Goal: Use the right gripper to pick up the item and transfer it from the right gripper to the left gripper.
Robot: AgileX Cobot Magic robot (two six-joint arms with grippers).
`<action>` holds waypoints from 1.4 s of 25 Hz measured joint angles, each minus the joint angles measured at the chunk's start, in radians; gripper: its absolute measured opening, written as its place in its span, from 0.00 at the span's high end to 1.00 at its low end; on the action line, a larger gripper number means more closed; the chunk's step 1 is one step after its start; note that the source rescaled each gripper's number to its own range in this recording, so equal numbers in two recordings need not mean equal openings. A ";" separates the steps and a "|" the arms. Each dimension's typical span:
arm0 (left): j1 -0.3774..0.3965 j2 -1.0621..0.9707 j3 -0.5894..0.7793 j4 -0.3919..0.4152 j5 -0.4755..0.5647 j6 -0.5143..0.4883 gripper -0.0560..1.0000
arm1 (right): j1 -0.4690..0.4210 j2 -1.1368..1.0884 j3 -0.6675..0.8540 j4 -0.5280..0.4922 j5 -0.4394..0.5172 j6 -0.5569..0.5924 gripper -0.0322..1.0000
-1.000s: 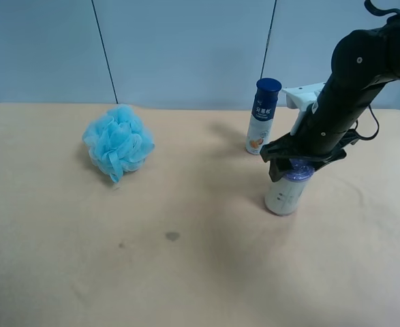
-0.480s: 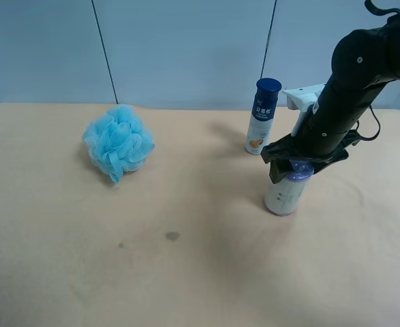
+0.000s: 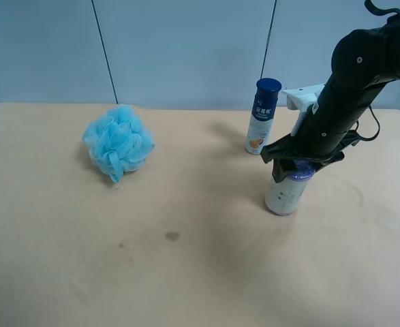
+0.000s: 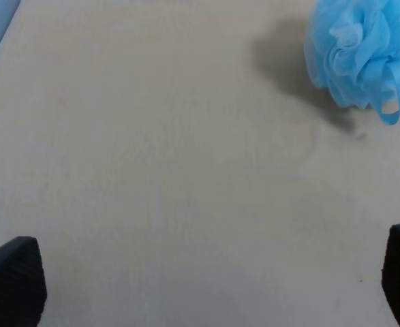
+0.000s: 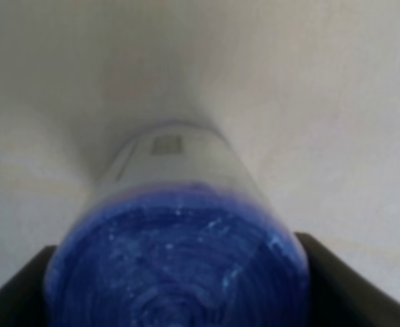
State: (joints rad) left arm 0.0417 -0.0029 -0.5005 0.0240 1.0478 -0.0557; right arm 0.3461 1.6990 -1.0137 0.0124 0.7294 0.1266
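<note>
While upright, the item (image 3: pixel 285 194) between fingers (image 5: pixel 16 289) of right claw (image 3: pixel 297 167), grip unclear; left claw (image 4: pixel 206 283) apart.

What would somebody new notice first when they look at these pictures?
First, the black right end effector at the exterior high view's right, straddling the purple top of the white roll, which stands on the tan table. Next comes the fluffy light-blue pouf toward that view's left, then the blue-capped bottle, upright just beyond the roll.
</note>
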 joint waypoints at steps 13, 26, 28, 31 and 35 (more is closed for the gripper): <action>0.000 0.000 0.000 0.000 0.000 0.000 0.00 | 0.000 -0.002 -0.093 0.040 0.162 -0.018 0.95; 0.000 0.000 0.000 0.000 0.000 0.000 0.00 | 0.000 -0.010 -0.179 0.158 0.268 -0.106 0.95; 0.000 0.000 0.000 0.000 0.000 0.000 0.00 | 0.000 -0.010 -0.179 0.158 0.283 -0.127 0.95; 0.000 0.000 0.000 0.000 0.000 0.000 0.00 | 0.000 -0.010 -0.179 0.158 0.288 -0.141 0.95; 0.000 0.000 0.000 0.000 0.000 0.000 0.00 | 0.000 -0.010 -0.179 0.158 0.288 -0.159 0.95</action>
State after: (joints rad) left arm 0.0417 -0.0029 -0.5005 0.0240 1.0478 -0.0557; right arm 0.3461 1.6885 -1.1924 0.1700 1.0179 -0.0324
